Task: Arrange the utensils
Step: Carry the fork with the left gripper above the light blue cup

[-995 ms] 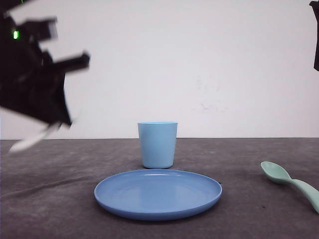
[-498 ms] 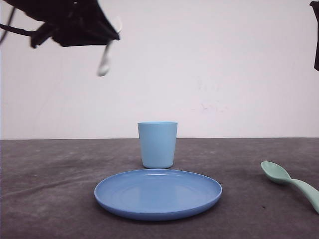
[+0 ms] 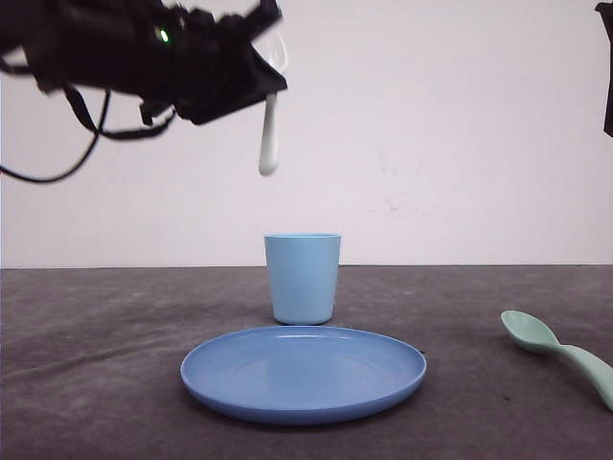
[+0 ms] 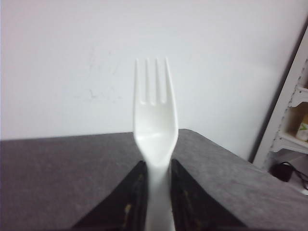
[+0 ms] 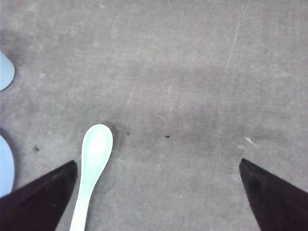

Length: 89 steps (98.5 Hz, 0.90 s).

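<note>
Pinching the white fork [image 4: 155,144] by its handle, the left gripper [image 4: 155,192] hangs high above the cup [image 3: 303,278]; the right gripper [image 5: 156,192] is spread beside the mint spoon [image 5: 92,168].

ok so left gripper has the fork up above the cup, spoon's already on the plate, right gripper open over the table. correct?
Not quite: the spoon isn't on the plate. The front view shows it lying on the table to the right of the plate. The rest holds: the left gripper holds the fork above the cup, and the right gripper is open over the table.
</note>
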Tool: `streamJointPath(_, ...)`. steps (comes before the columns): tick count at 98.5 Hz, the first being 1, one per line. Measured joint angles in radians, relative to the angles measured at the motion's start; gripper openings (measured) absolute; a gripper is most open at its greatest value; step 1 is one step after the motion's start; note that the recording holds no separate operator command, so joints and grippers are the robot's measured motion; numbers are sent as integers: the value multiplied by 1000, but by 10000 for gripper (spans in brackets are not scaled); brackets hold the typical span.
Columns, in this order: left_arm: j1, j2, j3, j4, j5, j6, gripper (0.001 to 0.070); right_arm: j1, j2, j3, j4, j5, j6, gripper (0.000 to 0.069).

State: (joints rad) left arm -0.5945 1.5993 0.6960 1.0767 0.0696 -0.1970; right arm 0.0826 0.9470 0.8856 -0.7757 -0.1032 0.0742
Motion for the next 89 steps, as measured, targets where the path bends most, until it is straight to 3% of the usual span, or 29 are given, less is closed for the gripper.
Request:
streamJointPath(30, 0, 173, 80, 58, 2, 101, 65, 0, 0, 0, 0, 0, 0, 680)
streamJointPath(89, 0, 314, 126, 51, 5, 179, 65, 0, 0, 0, 0, 2, 0, 680)
